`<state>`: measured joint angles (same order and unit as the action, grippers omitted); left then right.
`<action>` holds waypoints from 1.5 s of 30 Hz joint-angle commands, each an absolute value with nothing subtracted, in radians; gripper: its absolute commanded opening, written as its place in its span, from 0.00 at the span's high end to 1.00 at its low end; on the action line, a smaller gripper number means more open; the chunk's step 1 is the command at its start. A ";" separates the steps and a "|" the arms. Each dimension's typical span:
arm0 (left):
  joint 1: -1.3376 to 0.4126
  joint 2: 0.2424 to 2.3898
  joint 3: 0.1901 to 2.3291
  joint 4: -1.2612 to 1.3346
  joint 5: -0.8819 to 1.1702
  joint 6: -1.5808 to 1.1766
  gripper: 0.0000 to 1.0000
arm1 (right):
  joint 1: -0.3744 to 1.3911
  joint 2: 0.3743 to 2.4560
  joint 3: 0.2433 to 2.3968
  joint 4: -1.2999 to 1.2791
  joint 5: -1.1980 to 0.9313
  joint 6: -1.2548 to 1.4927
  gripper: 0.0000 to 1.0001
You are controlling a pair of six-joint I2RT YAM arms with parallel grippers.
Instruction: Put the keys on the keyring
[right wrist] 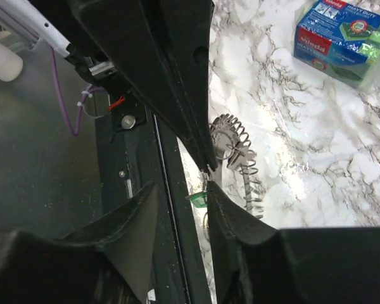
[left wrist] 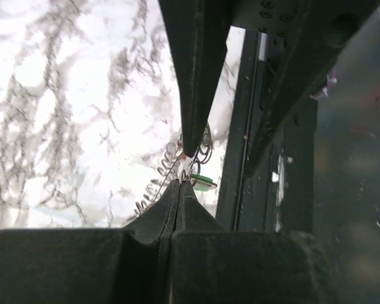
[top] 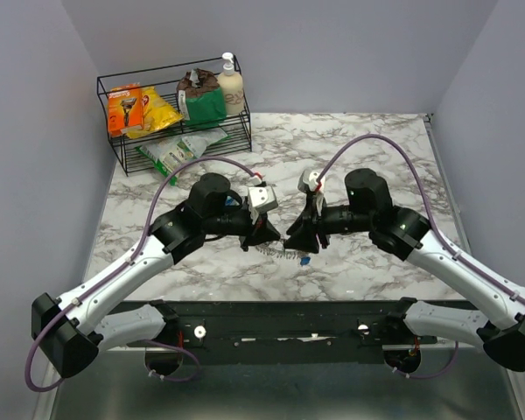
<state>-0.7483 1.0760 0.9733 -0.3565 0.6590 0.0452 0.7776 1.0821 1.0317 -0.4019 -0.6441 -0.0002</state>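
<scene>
Top view: the coiled keyring [top: 268, 250] is held above the surface [top: 367, 149] where left fingers [top: 264, 232] and right fingers [top: 297, 236] meet, blue key [top: 304, 260] beside it. Left wrist: left fingers [left wrist: 168, 212] pinched tight, seemingly on the ring's wire. Right wrist: right fingers [right wrist: 231, 218] part-spread about the green key [right wrist: 197, 200]; mid-threading, I judge, and next wants a precise regrasp

Left arm [top: 140, 262]: elbow bent, forearm angled inward.
Left gripper [top: 264, 234]: fingers pressed together, pointing right.
Right arm [top: 437, 249]: elbow bent, forearm angled inward.
Right gripper [top: 297, 238]: fingers apart, pointing left, near Left gripper.
</scene>
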 commanded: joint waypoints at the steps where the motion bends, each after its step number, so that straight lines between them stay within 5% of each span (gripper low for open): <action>1: -0.752 0.993 0.911 -0.118 0.591 -0.040 1.00 | 0.782 1.036 1.016 -0.348 -0.617 0.037 0.49; 15: -0.752 0.864 0.623 0.414 0.532 -0.236 1.00 | 0.778 0.928 0.934 -0.252 -0.526 0.150 0.36; 26: -0.752 0.839 0.479 0.761 0.568 -0.382 1.00 | 0.739 0.888 0.845 -0.055 -0.687 0.221 0.42; 45: -0.752 0.887 0.463 0.968 0.699 -0.453 1.00 | 0.620 0.893 0.787 0.247 -0.954 0.354 0.54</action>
<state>-0.7483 0.8772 0.4500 0.8650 0.6571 -0.4339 0.6285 0.8856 0.7872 0.1417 -0.8368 0.3069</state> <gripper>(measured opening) 0.009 0.470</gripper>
